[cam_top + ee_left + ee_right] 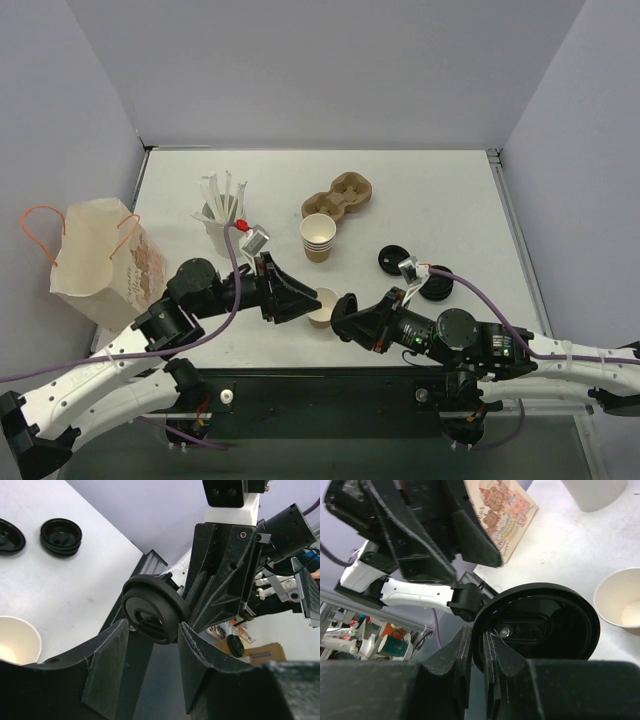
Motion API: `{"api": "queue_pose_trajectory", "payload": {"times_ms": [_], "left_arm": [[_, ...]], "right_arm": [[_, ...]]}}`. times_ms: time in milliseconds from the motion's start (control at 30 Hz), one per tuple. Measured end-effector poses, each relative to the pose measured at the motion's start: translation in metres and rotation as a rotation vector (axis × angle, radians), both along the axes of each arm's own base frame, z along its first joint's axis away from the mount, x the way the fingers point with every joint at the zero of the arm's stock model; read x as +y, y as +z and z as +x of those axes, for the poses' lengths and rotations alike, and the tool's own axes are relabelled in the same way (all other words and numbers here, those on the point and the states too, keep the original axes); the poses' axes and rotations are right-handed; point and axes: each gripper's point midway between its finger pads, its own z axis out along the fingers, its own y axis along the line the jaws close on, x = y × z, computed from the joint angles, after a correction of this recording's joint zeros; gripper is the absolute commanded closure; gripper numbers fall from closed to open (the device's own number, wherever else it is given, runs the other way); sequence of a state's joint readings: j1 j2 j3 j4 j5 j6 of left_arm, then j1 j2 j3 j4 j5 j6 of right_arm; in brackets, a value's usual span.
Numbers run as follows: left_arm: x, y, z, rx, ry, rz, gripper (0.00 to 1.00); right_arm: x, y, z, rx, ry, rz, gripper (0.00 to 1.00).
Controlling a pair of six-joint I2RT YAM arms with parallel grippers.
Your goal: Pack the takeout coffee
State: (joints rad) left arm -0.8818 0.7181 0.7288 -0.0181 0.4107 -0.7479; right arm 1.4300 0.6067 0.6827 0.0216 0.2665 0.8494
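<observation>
The single tan paper cup (322, 306) stands open and white inside near the table's front edge, between the two arms. My right gripper (346, 309) is shut on the rim of a round black lid (540, 625), holding it on edge just right of the cup (622, 605). My left gripper (308, 297) is open, and its fingers (107, 665) point at that lid (152, 609), whose lower edge sits at their tips. The cup (17, 640) lies outside the left gripper's left finger, not between the jaws.
A nested stack of tan cups (318, 236) and a pulp cup carrier (338, 196) sit mid-table. Loose black lids (395, 260) (437, 283) lie right of the cup. A white holder of stirrers (222, 215) and a paper bag (100, 260) stand at the left.
</observation>
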Motion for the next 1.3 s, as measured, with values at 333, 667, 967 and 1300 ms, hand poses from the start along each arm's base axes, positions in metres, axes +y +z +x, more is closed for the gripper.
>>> {"api": "queue_pose_trajectory", "payload": {"times_ms": [333, 667, 967, 1300], "left_arm": [[-0.015, -0.001, -0.010, 0.011, -0.110, -0.106, 0.48], [-0.015, -0.002, -0.020, 0.013, -0.165, -0.191, 0.51], [-0.010, 0.003, -0.028, 0.021, -0.191, -0.244, 0.53], [-0.011, -0.004, -0.031, 0.074, -0.203, -0.272, 0.61]], "right_arm": [[0.015, 0.007, -0.008, -0.025, 0.057, 0.062, 0.92], [0.018, 0.014, -0.009, -0.033, 0.064, 0.108, 0.92], [0.020, 0.019, -0.008, -0.039, 0.065, 0.135, 0.92], [0.024, 0.019, -0.009, -0.039, 0.071, 0.140, 0.92]]}}
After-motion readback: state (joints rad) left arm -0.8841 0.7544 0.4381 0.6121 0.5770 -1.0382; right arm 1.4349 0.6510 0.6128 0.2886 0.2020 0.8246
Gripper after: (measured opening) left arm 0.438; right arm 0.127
